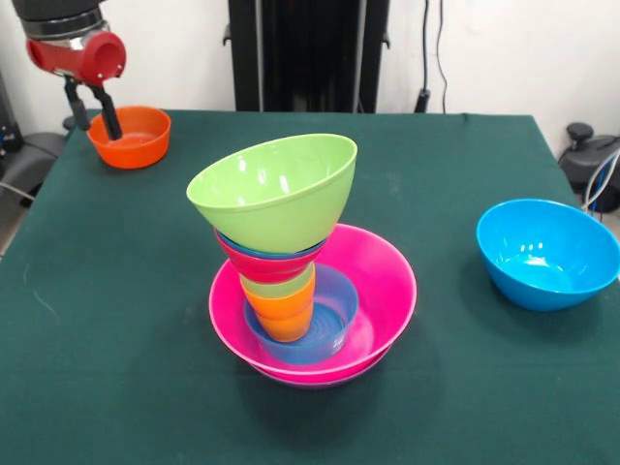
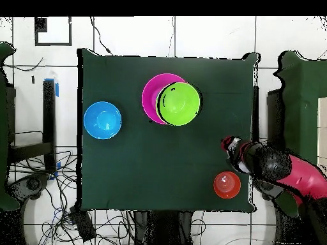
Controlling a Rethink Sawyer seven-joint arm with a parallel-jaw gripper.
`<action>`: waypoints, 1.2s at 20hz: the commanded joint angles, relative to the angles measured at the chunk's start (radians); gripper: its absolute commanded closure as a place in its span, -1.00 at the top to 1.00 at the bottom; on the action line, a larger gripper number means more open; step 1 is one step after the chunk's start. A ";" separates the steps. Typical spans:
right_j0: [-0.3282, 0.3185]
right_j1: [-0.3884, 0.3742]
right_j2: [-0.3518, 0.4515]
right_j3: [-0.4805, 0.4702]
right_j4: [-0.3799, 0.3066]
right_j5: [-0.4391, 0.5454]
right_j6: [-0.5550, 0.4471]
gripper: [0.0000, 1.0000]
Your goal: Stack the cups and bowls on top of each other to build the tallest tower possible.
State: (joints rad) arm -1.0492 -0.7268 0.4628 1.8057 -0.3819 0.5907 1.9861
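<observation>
Green cloth covers the tabletop [image 1: 116,368], and near its middle you see the tower [image 1: 291,281]. Its base is the wide pink bowl [image 1: 383,281], with a sliver of the purple bowl [image 1: 291,380] showing under its near rim. Inside the pink bowl sits a small light-blue bowl [image 1: 329,325]. Standing in that is the orange cup [image 1: 283,318], with the light green cup [image 1: 281,286] over it. Above the cups you find a small red bowl [image 1: 266,263] and a thin dark-blue rim just above it. The lime green bowl [image 1: 276,194] crowns the pile, tipped so its mouth faces up and toward the left in the front view. From overhead, the lime green bowl [image 2: 179,103] hides most of the pink bowl [image 2: 151,96].

The sky-blue bowl [image 1: 547,254] stands alone, well apart from the tower, near the right edge in the front view.

The small orange bowl [image 1: 131,138] rests at the far left corner in the front view. Your claw [image 1: 95,108] hangs high above the table, on the camera side of that bowl, with its two dark fingers [image 1: 108,114] spread apart and gripping nothing; both finger tips are in the air, clear of the bowl. Overhead, the red and black arm [image 2: 281,169] lies just beside the small orange bowl [image 2: 227,184].
</observation>
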 commanded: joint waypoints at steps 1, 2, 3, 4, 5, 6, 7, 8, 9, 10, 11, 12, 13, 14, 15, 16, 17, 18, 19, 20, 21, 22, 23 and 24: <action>0.051 0.035 0.036 0.129 -0.031 -0.089 0.003 1.00; 0.055 0.034 0.034 0.134 -0.029 -0.092 0.010 1.00; 0.057 0.030 0.030 0.144 -0.025 -0.098 0.020 1.00; 0.060 0.026 0.027 0.154 -0.021 -0.105 0.031 1.00; 0.063 0.022 0.023 0.168 -0.017 -0.117 0.044 1.00; 0.064 0.022 0.021 0.170 -0.014 -0.120 0.049 1.00; 0.066 0.022 0.019 0.172 -0.011 -0.124 0.053 1.00; 0.068 0.022 0.016 0.173 -0.009 -0.128 0.058 1.00; 0.070 0.026 0.015 0.175 -0.008 -0.134 0.061 1.00; 0.070 0.029 0.015 0.175 -0.007 -0.136 0.061 1.00; 0.071 0.032 0.014 0.174 -0.006 -0.139 0.061 1.00; 0.071 0.036 0.014 0.174 -0.005 -0.142 0.061 1.00; 0.076 0.053 0.013 0.176 -0.004 -0.156 0.069 1.00; 0.079 0.060 0.012 0.177 -0.003 -0.163 0.072 1.00; 0.078 0.062 0.013 0.179 0.001 -0.167 0.075 1.00; 0.077 0.064 0.014 0.181 0.005 -0.171 0.078 1.00; 0.082 0.070 0.010 0.185 0.006 -0.182 0.086 1.00; 0.083 0.072 0.008 0.184 0.007 -0.184 0.088 1.00; 0.089 0.076 0.001 0.182 0.006 -0.192 0.096 1.00; 0.091 0.076 -0.002 0.181 0.007 -0.193 0.097 1.00; 0.094 0.077 -0.005 0.180 0.007 -0.194 0.098 1.00; 0.098 0.081 -0.014 0.175 0.003 -0.199 0.103 1.00; 0.103 0.084 -0.020 0.172 0.002 -0.204 0.105 1.00; 0.108 0.087 -0.030 0.165 -0.002 -0.208 0.108 1.00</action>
State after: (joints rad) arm -1.0086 -0.6853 0.4535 1.9158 -0.3792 0.4558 1.9861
